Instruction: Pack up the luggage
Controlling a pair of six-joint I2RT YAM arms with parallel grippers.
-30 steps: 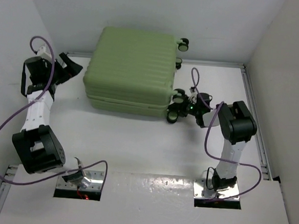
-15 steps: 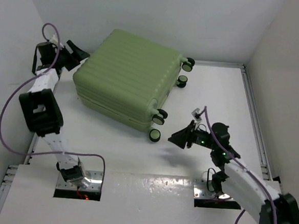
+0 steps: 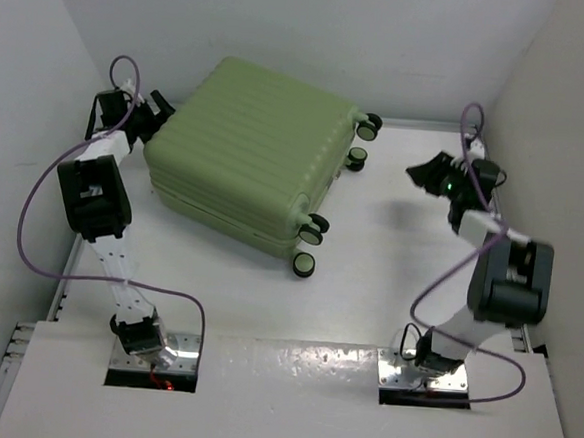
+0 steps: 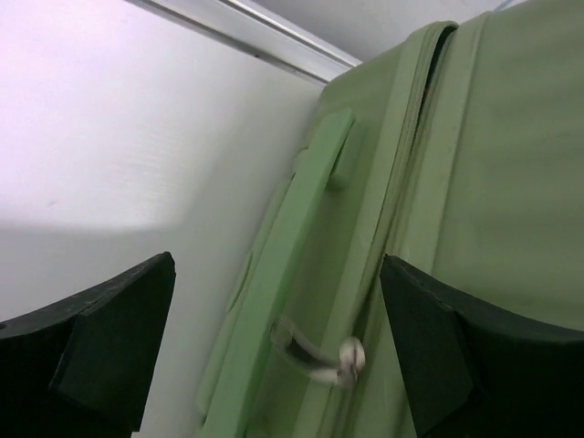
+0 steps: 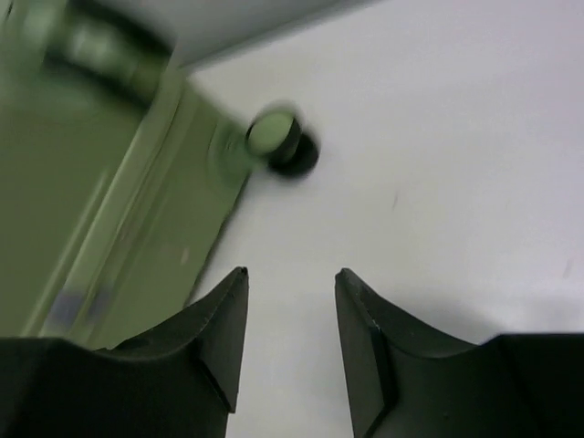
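Looks late in the task. Nearest, past the arm bases, meets a wheel (image 3: 302, 265) at the near-right corner of the luggage (image 3: 252, 151). Finds that case lying flat on the table (image 3: 388, 286), left of centre and toward the back wall, shell halves together, so no telling what is inside. Judges filling and lid-closing done, the fastening perhaps not. Shows, in the left wrist view, a zipper pull (image 4: 345, 358) hanging on the seam beside the flush handle (image 4: 292, 274), with a dark gap in that seam higher up.

Places the right gripper (image 3: 420, 173) further back on the right, well apart from the case, facing another wheel (image 5: 274, 137), with fingers (image 5: 214, 338) partly parted and holding nothing. Places the left gripper (image 3: 159, 108) furthest back, just beside the near-left corner, with fingers (image 4: 109, 328) spread wide either side of handle and seam and gripping nothing.

Sits skewed to the table edges, ribbed broad face up. Turns the wheeled end right and slightly near, the opposite end far left. Runs its long axis, judging by the ribs, from near right to far left
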